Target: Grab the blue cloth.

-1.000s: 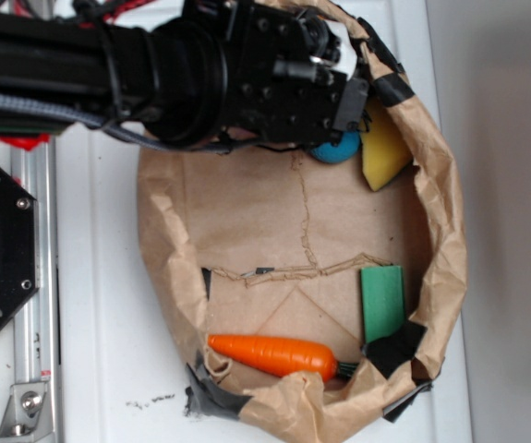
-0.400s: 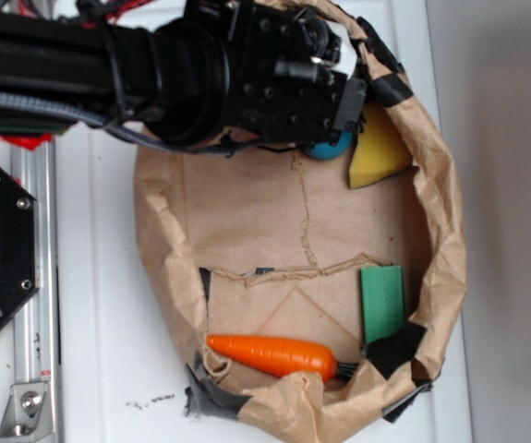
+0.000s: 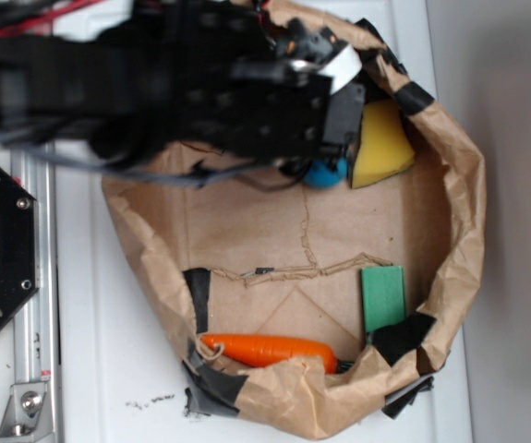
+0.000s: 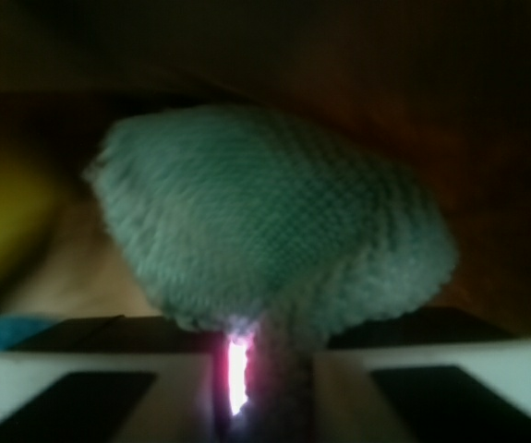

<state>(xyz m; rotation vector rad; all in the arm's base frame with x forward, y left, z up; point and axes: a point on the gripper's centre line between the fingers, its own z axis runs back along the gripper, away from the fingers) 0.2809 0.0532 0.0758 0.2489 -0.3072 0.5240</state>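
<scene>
Jaws nearly closed, pinching the lower edge of the blue cloth (image 4: pixel 274 231) between the two pale pads (image 4: pixel 99 392); only a thin bright gap shows left of the pinched fabric in the wrist view. Cloth bunches into a rounded, fuzzy pale teal lump sticking out ahead of the gripper (image 4: pixel 270 388), filling the middle of that view, blurred. Whether the cloth touches the floor below cannot be told. In the exterior view the cloth itself is hidden under the black arm (image 3: pixel 154 83); gripper (image 3: pixel 334 138) sits at the top of the brown paper bag (image 3: pixel 464 231), which is rolled down into a tray on the white table (image 3: pixel 108 369). Blue ball (image 3: pixel 325 173) lies just beside the gripper tip, touching or almost touching the yellow wedge (image 3: pixel 380 148) on its right. Green block (image 3: pixel 382 300) lies flat near the bag's right wall, well apart from the gripper. Orange carrot (image 3: pixel 270 351) lies along the bottom edge.
</scene>
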